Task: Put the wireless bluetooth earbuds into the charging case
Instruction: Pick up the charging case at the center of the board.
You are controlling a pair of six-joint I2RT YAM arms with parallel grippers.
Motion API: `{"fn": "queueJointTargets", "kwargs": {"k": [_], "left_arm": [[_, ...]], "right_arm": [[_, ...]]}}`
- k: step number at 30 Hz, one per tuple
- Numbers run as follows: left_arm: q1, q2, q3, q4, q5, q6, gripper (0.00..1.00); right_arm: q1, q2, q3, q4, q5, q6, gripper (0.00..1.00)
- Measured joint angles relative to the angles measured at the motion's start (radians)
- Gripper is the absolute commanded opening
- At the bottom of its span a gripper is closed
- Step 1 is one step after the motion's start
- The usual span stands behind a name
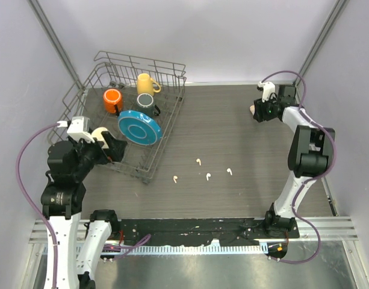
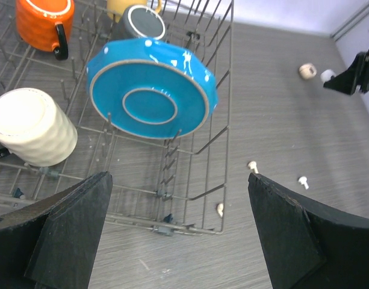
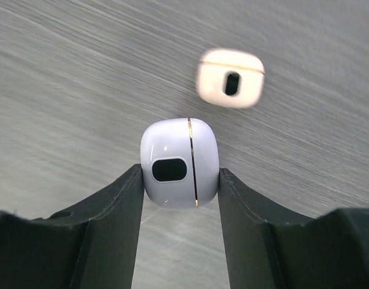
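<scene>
Overhead, four tiny white earbuds [image 1: 207, 176] lie loose on the grey tabletop [image 1: 244, 144] at centre frame. They are well apart from the right gripper [image 3: 179, 176] at upper right, which is clamped on a white charging case [image 3: 178, 159]; a cream case [image 3: 230, 78] lies just beyond it. At left, the left gripper [image 2: 178, 186] hangs wide open above a wire dish rack [image 2: 190, 227].

glossy, smooth white plastic on the charging case [image 3: 179, 171], with a gold metallic seam. matt black plastic on the fingers [image 3: 112, 223]. matt grey wood grain over the table [image 1: 244, 132]. grey metal wire for the dish rack [image 2: 165, 229]. shiny glaze on the blue plate [image 2: 151, 90] and orange mug [image 2: 44, 21].
</scene>
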Motion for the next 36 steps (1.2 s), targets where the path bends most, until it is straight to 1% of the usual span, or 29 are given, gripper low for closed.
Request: {"fn": "queueJointTargets", "kwargs": {"k": [4,7,14,16,18,23,29,36], "left_arm": [[0.0,0.0,0.05,-0.007,-0.013,-0.069,1.0],[0.0,0.003,0.061,-0.007,0.007,-0.101,1.0],[0.0,0.066,0.062,0.003,0.118,-0.181,1.0],[0.0,0.091,0.061,0.013,0.158,-0.202,1.0],[0.0,0.113,0.061,0.024,0.192,-0.218,1.0],[0.0,0.148,0.061,0.074,0.26,-0.27,1.0],[-0.086,0.185,0.06,0.143,0.28,-0.319,1.0],[-0.352,0.268,0.062,0.192,0.188,-0.33,1.0]], "right_arm": [[0.074,-0.19,-0.078,-0.003,-0.02,0.018,0.01],[0.161,-0.355,-0.149,0.012,-0.037,0.031,0.01],[0.4,-0.761,-0.369,0.091,-0.118,0.048,0.01],[0.447,-0.86,-0.422,0.119,-0.135,0.058,0.01],[0.499,-0.924,-0.447,0.127,-0.14,0.06,0.01],[0.623,-1.0,-0.468,0.131,-0.145,0.057,0.01],[0.766,-1.015,-0.515,0.13,-0.134,0.06,0.01],[0.903,-0.99,-0.515,0.151,-0.085,0.072,0.01]]}}
